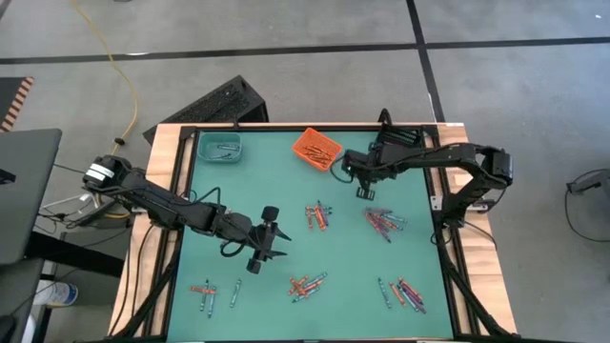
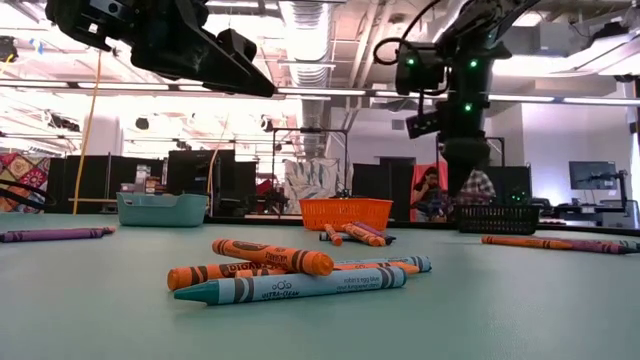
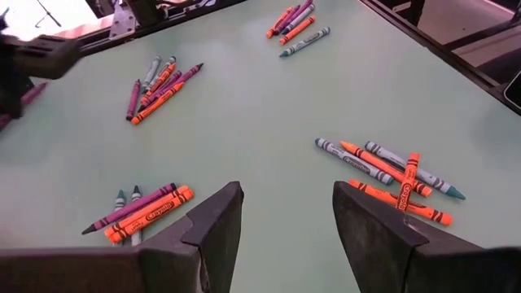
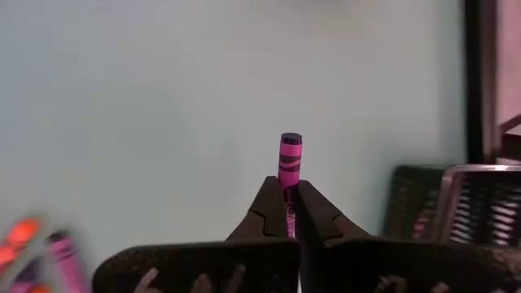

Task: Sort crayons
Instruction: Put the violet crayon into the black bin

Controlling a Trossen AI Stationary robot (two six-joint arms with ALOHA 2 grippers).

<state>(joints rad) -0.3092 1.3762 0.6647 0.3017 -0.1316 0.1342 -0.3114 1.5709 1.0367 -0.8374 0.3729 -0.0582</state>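
The right tool (image 4: 289, 213) is clamped on a purple crayon (image 4: 290, 159), whose end sticks out past the pinched fingertips; in the high view this tool (image 1: 367, 193) hangs over the far right part of the green worktop (image 1: 267, 181), just beside the orange bin (image 1: 316, 149) and above a cluster of crayons (image 1: 383, 222); a black bin (image 4: 440, 203) shows at the worktop's edge in the right wrist view. The left tool (image 3: 285, 213) has its fingers spread apart and holds nothing; it (image 1: 270, 246) hovers over the middle left of the worktop, with other groups of crayons scattered around it; the nearest group (image 3: 391, 168) lies just beside one finger. A teal bin (image 1: 220, 147) sits at the far left corner.
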